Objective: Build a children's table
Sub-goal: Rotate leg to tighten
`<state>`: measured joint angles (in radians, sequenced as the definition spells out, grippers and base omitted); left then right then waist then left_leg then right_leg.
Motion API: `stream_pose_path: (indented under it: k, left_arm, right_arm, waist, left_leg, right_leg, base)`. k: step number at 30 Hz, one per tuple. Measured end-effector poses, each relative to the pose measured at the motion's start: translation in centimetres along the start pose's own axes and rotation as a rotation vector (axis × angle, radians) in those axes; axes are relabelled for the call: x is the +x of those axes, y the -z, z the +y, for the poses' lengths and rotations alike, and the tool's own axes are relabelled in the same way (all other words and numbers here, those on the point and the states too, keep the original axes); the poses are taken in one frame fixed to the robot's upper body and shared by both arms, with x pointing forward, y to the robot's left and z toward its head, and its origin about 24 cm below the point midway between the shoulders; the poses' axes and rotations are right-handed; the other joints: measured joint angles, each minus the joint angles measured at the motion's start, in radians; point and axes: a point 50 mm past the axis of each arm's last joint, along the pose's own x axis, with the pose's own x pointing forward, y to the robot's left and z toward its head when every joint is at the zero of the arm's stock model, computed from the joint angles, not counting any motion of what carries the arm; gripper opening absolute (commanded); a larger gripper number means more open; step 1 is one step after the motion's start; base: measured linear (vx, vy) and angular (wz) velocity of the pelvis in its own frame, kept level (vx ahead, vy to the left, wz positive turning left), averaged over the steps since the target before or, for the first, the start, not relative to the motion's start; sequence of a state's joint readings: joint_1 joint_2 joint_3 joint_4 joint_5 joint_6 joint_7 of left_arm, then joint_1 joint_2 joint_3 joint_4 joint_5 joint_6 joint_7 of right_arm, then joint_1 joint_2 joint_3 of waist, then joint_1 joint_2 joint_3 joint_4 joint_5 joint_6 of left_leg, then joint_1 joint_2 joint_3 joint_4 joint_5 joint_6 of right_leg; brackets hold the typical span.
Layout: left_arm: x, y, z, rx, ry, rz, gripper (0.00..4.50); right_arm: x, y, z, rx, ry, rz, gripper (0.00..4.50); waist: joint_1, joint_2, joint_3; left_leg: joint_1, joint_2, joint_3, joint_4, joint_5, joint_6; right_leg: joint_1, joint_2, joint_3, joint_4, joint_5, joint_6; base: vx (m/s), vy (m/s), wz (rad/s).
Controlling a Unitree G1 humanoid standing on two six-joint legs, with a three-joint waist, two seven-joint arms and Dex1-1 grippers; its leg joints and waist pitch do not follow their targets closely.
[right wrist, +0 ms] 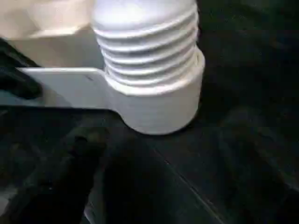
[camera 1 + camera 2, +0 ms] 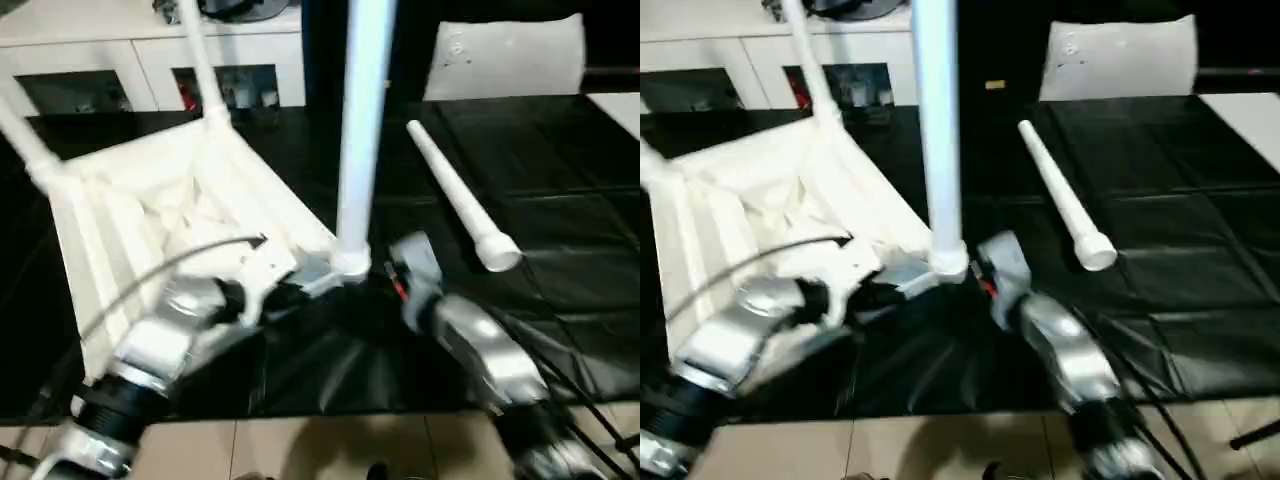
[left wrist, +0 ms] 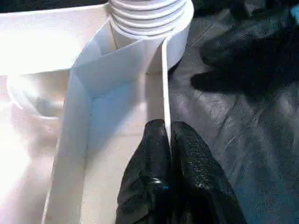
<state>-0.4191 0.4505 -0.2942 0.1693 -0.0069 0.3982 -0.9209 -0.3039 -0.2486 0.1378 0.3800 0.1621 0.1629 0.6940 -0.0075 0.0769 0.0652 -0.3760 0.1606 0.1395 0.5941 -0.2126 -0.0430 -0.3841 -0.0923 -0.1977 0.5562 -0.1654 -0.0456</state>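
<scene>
The left gripper [image 3: 169,140], fingers pinching the upturned tabletop's [image 2: 150,200] rim, steadies it on the worktop [image 2: 560,200] while a leg [image 2: 360,120] stands in its near corner socket; right gripper [image 2: 400,265] looks open beside it.

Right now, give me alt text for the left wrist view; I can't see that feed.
The left gripper is pinched shut on the tabletop side wall, just below a corner socket holding the ribbed end of a leg.
</scene>
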Motion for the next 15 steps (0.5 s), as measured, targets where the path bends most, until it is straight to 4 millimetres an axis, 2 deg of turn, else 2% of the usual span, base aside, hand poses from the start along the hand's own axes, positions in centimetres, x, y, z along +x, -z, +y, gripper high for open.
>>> stream_pose_path:
  k: [1, 2, 5, 7, 9, 12, 15]
  left_arm:
    - [-0.3, 0.1, 0.2, 0.019, 0.029, 0.004, 0.00]
    - [-0.4, 0.1, 0.3, 0.026, 0.041, 0.006, 0.00]
    - [-0.9, 0.3, 0.7, 0.069, 0.083, 0.019, 0.00]
    - [-1.1, 0.4, 0.8, 0.109, 0.145, 0.032, 0.00]
    - [-1.4, 0.6, 0.8, 0.127, 0.191, 0.042, 0.00]
    - [-1.6, 0.9, 0.5, 0.155, 0.266, 0.054, 0.00]
    - [-1.6, 0.9, 0.3, 0.186, 0.319, 0.057, 0.00]
  right_arm:
    - [-0.6, -0.4, -0.4, -0.029, -0.017, -0.006, 4.45]
    - [-0.9, -0.7, -0.7, -0.048, -0.022, -0.013, 4.45]
    - [-1.5, -1.4, -1.0, -0.074, -0.062, -0.027, 4.45]
    - [-2.0, -1.7, -0.9, -0.097, -0.122, -0.022, 4.45]
    - [-2.4, -2.0, -1.1, -0.133, -0.169, -0.002, 4.45]
    - [-2.6, -2.5, -0.8, -0.180, -0.257, 0.012, 4.45]
    - [-2.3, -2.8, -0.2, -0.214, -0.341, 0.021, 4.45]
  waist:
    - [0.012, 0.000, 0.000]
    - [0.015, 0.000, -0.001]
    - [0.041, -0.002, -0.002]
    - [0.060, -0.002, -0.002]
    - [0.071, -0.002, -0.002]
    - [0.094, -0.003, -0.002]
    - [0.105, -0.003, -0.002]
  left_leg:
    - [-0.003, 0.001, 0.001, 0.002, -0.001, 0.004]
    - [-0.004, 0.001, 0.002, 0.004, -0.002, 0.005]
    - [-0.007, 0.001, 0.005, 0.009, -0.003, 0.007]
    - [-0.005, 0.002, 0.006, 0.011, -0.003, 0.007]
    - [-0.004, 0.002, 0.007, 0.013, -0.003, 0.007]
    - [0.006, 0.002, 0.011, 0.014, -0.003, 0.006]
    - [0.010, 0.002, 0.015, 0.015, -0.004, 0.003]
  right_leg:
    - [-0.005, 0.000, 0.001, 0.007, -0.004, -0.001]
    - [-0.008, 0.000, 0.004, 0.013, -0.007, -0.002]
    - [-0.019, 0.002, 0.018, 0.031, -0.017, -0.004]
    - [-0.020, 0.002, 0.020, 0.037, -0.019, -0.005]
    - [-0.019, 0.002, 0.021, 0.038, -0.019, -0.005]
    - [-0.012, 0.002, 0.025, 0.038, -0.020, 0.001]
    - [-0.012, 0.002, 0.031, 0.039, -0.019, 0.002]
  base:
    - [0.058, -0.016, -0.01]
    - [0.000, 0.000, 0.00]
    - [0.000, 0.000, 0.00]
    - [0.000, 0.000, 0.00]
    - [0.000, 0.000, 0.00]
    - [0.000, 0.000, 0.00]
    - [0.000, 0.000, 0.00]
